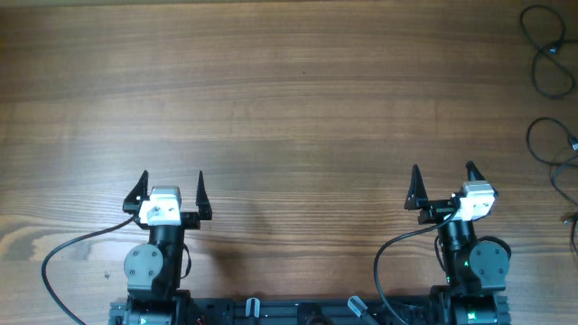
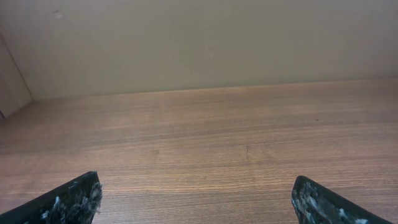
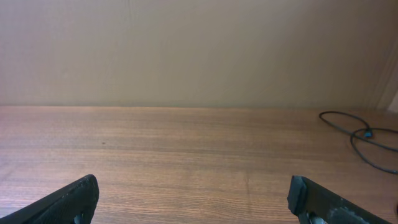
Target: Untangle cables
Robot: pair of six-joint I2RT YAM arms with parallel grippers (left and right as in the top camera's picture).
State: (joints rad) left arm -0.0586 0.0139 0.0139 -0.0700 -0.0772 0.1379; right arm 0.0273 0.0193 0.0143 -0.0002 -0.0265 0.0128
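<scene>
Thin black cables lie in loops at the far right edge of the wooden table, with more loops further down that edge. Part of a loop shows at the right of the right wrist view. My left gripper is open and empty near the table's front left; its fingertips frame bare wood in the left wrist view. My right gripper is open and empty at the front right, well short of the cables; its wrist view shows bare wood between the fingers.
A plain beige wall stands behind the table's far edge. The thicker black wires of the arms curve beside each base at the front edge.
</scene>
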